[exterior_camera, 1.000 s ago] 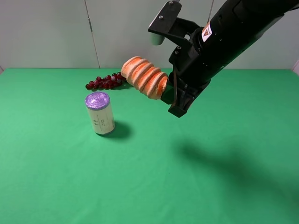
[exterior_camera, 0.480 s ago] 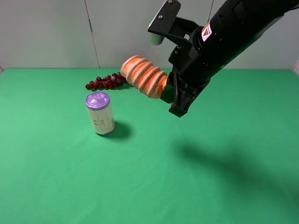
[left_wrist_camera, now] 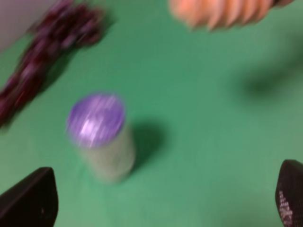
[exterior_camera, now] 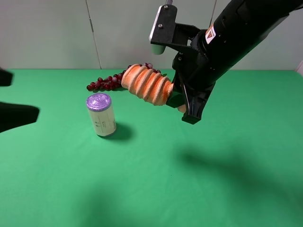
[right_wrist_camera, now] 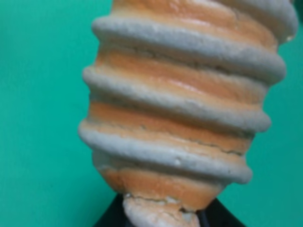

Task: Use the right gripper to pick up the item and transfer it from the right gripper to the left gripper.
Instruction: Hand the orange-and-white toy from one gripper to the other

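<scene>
The item [exterior_camera: 147,85], an orange loaf with cream spiral ridges, is held in the air by my right gripper [exterior_camera: 177,101], which is shut on its right end. The loaf points left, over the grapes' right end. In the right wrist view the item [right_wrist_camera: 180,109] fills the frame, and the black right gripper [right_wrist_camera: 161,218] shows at its base. My left gripper [exterior_camera: 23,94] shows as two dark blurred fingers at the left edge, open and empty, well left of the item. In the blurred left wrist view the left gripper [left_wrist_camera: 158,198] is open, with the item [left_wrist_camera: 222,12] far ahead.
A cream can with a purple lid [exterior_camera: 101,115] stands upright on the green table [exterior_camera: 151,179], between the left gripper and the item; it also shows in the left wrist view [left_wrist_camera: 100,135]. A dark red grape bunch [exterior_camera: 106,83] lies behind it, near the back edge.
My left gripper has come into view at the left edge. The right gripper has turned a little and the item has shifted slightly right.
</scene>
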### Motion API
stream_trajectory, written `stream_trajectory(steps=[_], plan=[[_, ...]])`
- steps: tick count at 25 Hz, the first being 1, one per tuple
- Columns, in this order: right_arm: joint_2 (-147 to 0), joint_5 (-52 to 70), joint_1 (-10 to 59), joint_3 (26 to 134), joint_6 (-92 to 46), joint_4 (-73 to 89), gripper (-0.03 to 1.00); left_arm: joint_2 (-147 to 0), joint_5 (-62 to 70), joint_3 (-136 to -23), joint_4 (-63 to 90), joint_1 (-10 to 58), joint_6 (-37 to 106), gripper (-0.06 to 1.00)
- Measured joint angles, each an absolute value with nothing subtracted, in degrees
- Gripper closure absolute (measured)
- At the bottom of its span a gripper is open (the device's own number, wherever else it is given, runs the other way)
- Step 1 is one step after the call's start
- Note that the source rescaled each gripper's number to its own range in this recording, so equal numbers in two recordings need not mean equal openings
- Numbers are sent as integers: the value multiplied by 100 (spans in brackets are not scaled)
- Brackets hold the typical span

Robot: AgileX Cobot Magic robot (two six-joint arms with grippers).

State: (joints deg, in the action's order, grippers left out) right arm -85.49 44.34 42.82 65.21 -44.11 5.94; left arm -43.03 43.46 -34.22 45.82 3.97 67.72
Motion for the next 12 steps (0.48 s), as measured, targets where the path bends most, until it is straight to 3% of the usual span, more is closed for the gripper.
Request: stream_trajectory(steps=[6,12], plan=[[-8549,4581,4282,6521,-4598,568,95,-5748,4848,-3828,6292,393,9844,4],[-8549,4710,4282,6588,-4690,397,95,-6497,5447,-3961,6681,475,11135,4]])
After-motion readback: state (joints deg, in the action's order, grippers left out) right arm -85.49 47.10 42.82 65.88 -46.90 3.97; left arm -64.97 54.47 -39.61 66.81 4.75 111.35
